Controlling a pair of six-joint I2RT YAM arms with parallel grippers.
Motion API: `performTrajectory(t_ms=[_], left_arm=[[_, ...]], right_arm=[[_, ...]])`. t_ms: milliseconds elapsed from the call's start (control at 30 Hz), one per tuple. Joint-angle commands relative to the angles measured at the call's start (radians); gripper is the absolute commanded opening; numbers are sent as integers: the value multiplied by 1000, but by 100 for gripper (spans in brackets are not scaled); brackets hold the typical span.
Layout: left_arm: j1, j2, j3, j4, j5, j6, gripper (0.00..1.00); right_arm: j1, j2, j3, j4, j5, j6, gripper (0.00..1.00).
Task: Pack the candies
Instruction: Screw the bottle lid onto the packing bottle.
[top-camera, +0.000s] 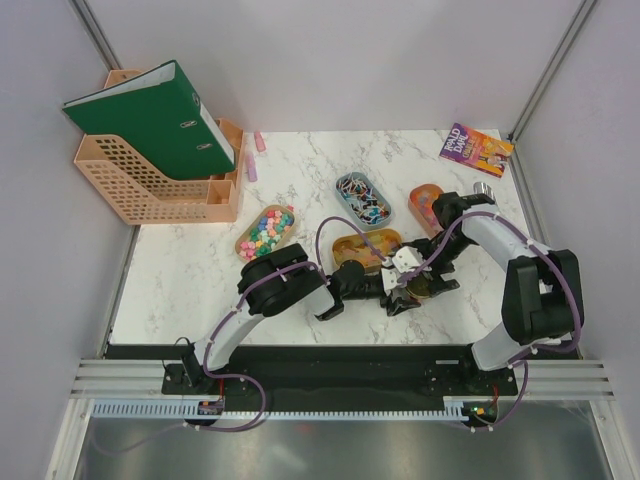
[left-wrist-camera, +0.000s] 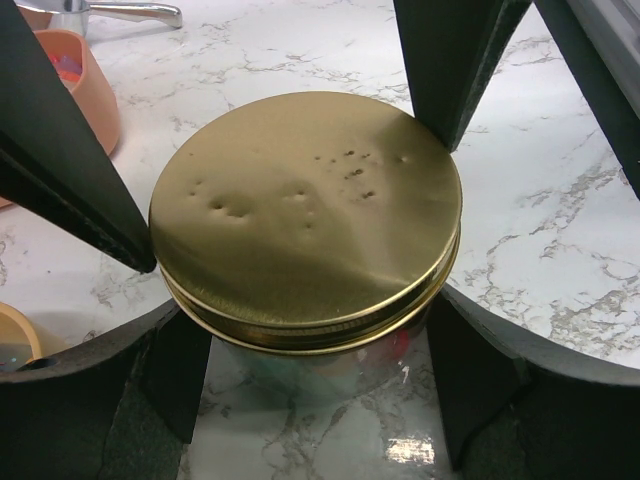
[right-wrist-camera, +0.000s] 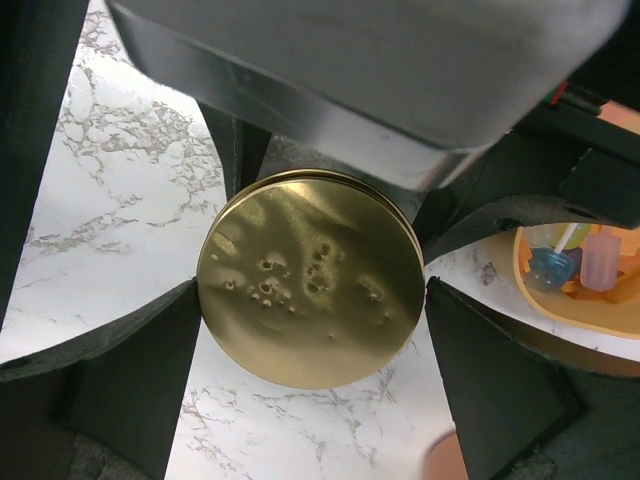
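Candies (top-camera: 265, 230): pink, green, yellow and orange bits heaped in a peach oval tray (top-camera: 243, 246) on the marble bench (top-camera: 190, 280), just behind the left arm and close against it. A few more pieces, blue and pink, sit in another orange tray (right-wrist-camera: 600, 318) just beside the jar.

Both arms meet at a glass jar (left-wrist-camera: 320, 378) with a gold lid (left-wrist-camera: 305, 205), which is on. Left pincer (left-wrist-camera: 310, 325) is closed on the jar body just under the lid, with a finger against each side. Right pincer (right-wrist-camera: 312, 290) comes from the opposite side, spread wide, its pads (right-wrist-camera: 180, 330) astride the lid rim; it does not grip the lid yet. Step looks like bracing and unscrewing, with some coloured pieces already in the jar. Jar contents are not clear through the glass.

Handling, judged:
- Candies are tiny, light and hard, so they roll and scatter. Pinching them one by one is slow; tipping the tray or using the metal scoop (left-wrist-camera: 120, 12) looks better. If pinched, take a piece across its middle.
- The lid is thin, dented metal and slick, so hold it by the rim only.
- The jar is glass: smooth and breakable, so clamp it low and firmly.
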Motion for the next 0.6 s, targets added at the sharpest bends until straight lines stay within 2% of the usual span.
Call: performTrajectory(t_ms=[0,100,167,300,333,367,433,567], left_arm=[[22,93,-56,-335,-23,53,2],[22,93,-53,-337,-21,53,2],[22,95,-53,-337,-23,55,2],[22,95,-53,-338,-23,55,2],[22,93,-53,-337,-29,53,2],[22,93,-54,-337,-30,55,2],[22,93,-56,-332,-38,53,2],[22,89,-56,-331,-40,49,2]], right_arm=[[9,15,9,-3,-22,0,98],[9,17,14,-2,-20,9,98],[9,20,18,-3,-17,26,93],[9,23,14,1,1,86,74],[9,21,8,6,6,103,67],[11,15,-15,9,9,129,64],[11,7,-49,34,21,225,60],[9,-8,-166,96,35,466,59]])
